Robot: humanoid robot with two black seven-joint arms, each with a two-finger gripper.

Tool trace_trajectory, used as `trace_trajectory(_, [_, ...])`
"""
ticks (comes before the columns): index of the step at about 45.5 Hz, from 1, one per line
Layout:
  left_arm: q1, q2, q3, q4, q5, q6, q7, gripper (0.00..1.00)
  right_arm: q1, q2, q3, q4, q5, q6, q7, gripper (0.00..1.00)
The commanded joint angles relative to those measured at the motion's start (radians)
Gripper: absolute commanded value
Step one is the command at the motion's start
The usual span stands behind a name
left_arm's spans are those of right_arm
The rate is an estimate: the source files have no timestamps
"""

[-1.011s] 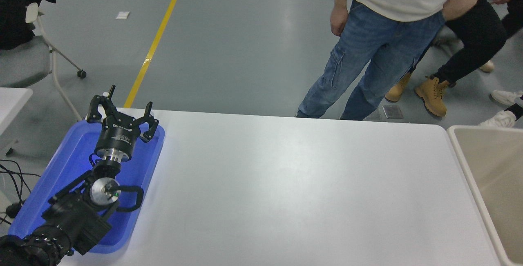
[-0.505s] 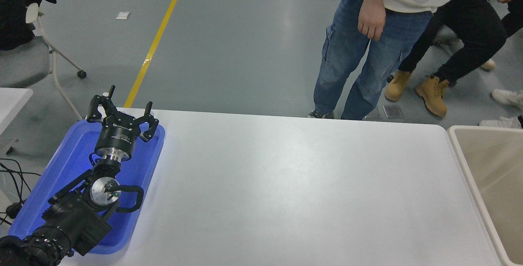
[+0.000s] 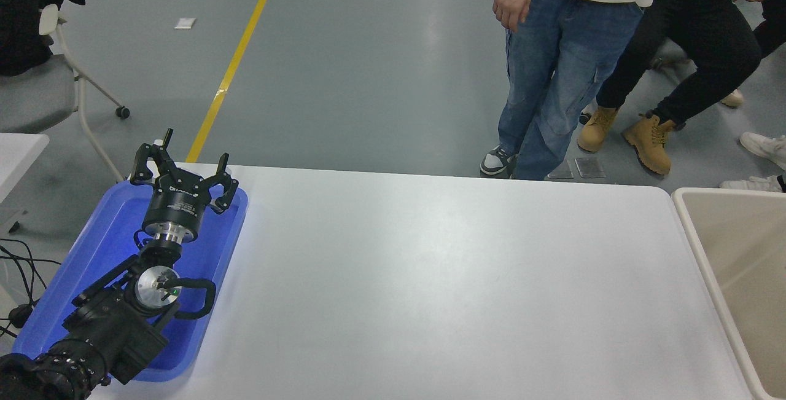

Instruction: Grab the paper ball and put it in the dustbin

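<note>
The paper ball is out of view. The dustbin [image 3: 694,228], beige with a thick pale rim, stands at the table's right end and is cut off by the picture's edge. My left gripper [image 3: 183,166] is parked over the far end of a blue tray at the lower left, its fingers spread open with nothing between them. My right arm does not show in the head view.
A shallow blue tray [image 3: 92,246] lies under the left arm at the table's left edge. The white table [image 3: 430,283] spans the middle. People stand [image 3: 552,68] beyond the far edge at the top right. A wheeled chair [image 3: 43,80] stands at the upper left.
The person in jeans has shifted to the right and dropped a hand to the side. My left arm has not moved.
</note>
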Motion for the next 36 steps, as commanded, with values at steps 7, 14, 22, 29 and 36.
trace_trajectory(7, [0.0,0.0,0.0,0.0,0.001,-0.002,-0.001,1.0,-0.028,0.026,0.002,-0.007,0.011,-0.045,0.001,0.46])
trace_trajectory(14, [0.0,0.0,0.0,0.0,0.001,0.0,0.001,1.0,-0.03,0.026,0.002,-0.005,0.011,-0.114,0.001,1.0])
trace_trajectory(22, [0.0,0.0,0.0,0.0,0.001,0.0,-0.001,1.0,-0.025,0.027,0.003,0.01,0.011,-0.107,0.001,1.0])
trace_trajectory(29, [0.0,0.0,0.0,0.0,0.001,0.0,-0.001,1.0,-0.01,0.03,0.005,0.013,0.011,-0.105,0.001,1.0])
trace_trajectory(36, [-0.001,0.0,0.0,0.0,-0.001,0.0,-0.001,1.0,0.007,0.03,0.055,0.015,0.011,-0.107,0.005,1.0])
